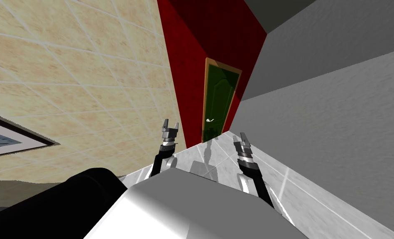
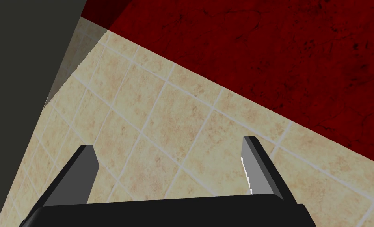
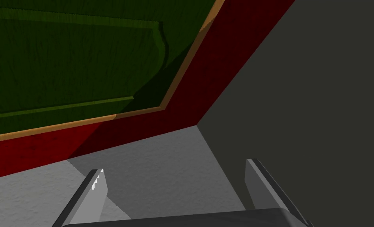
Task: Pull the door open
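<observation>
A dark green panelled door [image 1: 219,97] in a tan frame stands shut in the red wall at the far end of a narrow passage. Its small pale lever handle [image 1: 210,120] sits on the door's left side. The right wrist view looks at the door's panel [image 3: 71,59] and its tan frame from some way off. My left gripper [image 1: 170,125] is raised in front of the tiled wall, fingers open and holding nothing. My right gripper [image 1: 240,137] reaches forward over the floor, well short of the door, also open and holding nothing.
A beige tiled wall [image 1: 79,79] runs along the left, with a framed picture [image 1: 9,139] on it. A grey wall [image 1: 333,120] closes the right side. Glossy grey floor tiles [image 1: 216,153] lead to the door. A black rounded shape [image 1: 67,199] lies at lower left.
</observation>
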Robot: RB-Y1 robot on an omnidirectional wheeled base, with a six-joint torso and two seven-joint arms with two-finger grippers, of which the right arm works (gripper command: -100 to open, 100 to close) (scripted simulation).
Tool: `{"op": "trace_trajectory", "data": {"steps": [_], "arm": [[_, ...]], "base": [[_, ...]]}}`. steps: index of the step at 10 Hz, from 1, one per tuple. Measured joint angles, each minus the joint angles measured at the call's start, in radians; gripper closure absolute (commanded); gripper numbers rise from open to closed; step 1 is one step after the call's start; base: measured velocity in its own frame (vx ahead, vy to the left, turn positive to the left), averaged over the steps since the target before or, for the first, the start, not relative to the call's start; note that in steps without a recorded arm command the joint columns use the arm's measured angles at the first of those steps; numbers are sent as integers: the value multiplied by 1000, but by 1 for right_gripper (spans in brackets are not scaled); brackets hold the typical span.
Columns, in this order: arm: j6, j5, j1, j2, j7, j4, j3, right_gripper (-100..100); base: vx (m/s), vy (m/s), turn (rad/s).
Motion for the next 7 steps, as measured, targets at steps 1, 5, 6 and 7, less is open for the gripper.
{"op": "trace_trajectory", "data": {"steps": [1,5,6,7], "arm": [[-10,3,-2,-6,-7,21,0,-100],[-32,16,-33,-29,-34,110,1,-100],[-41,19,-37,-36,-41,131,2,-100],[-48,23,-48,-40,-48,158,3,-100]], "base": [[90,-7,60],[97,-16,80],[90,-29,76],[86,-11,85]]}}
